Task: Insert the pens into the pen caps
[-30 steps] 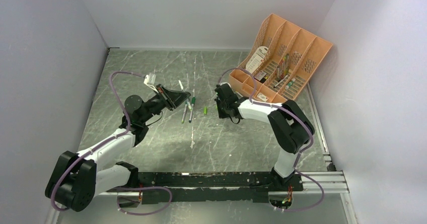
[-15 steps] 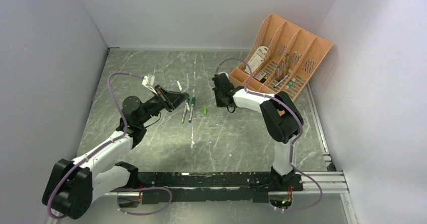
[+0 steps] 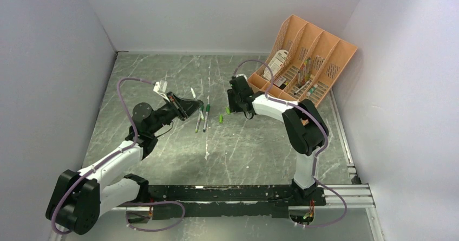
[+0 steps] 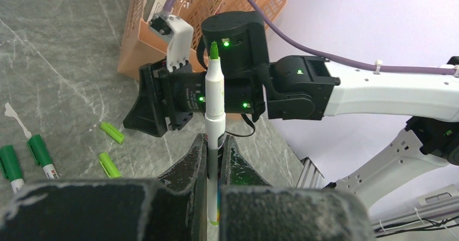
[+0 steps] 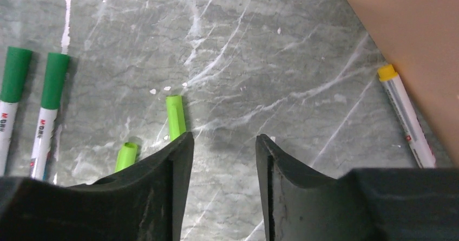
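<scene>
Since a second ago the right arm's wrist has shifted closer to the front-left corner of the orange organizer [image 3: 319, 51], and its jaws have parted. The left arm has changed little.

Farthest left of the organizer, the left tool [image 4: 215, 143] is clenched on a marker pen [image 4: 215, 97]. It grips the white barrel low down, so the pen stands up out of the fingers with its lime-green tip uppermost and uncapped.

Nearer the organizer, two pens with dark green caps [image 5: 54, 84] lie side by side on the worktop [image 3: 243, 154], roughly parallel and close together.

Closer still to the organizer lie two loose lime caps. One lime cap [image 5: 175, 116] lies just off the tip of one right finger [image 5: 173, 176]; whether they touch I cannot tell. The other lime cap [image 5: 126, 156] is partly hidden behind that same finger, on its far side from the organizer.

The right tool [image 5: 222, 154] is released, its jaws apart above bare worktop with nothing between them. It hangs low, near the organizer's front-left corner.

Just beside the organizer's wall lies a yellow-capped pen [image 5: 407, 119], flat on the worktop.
</scene>
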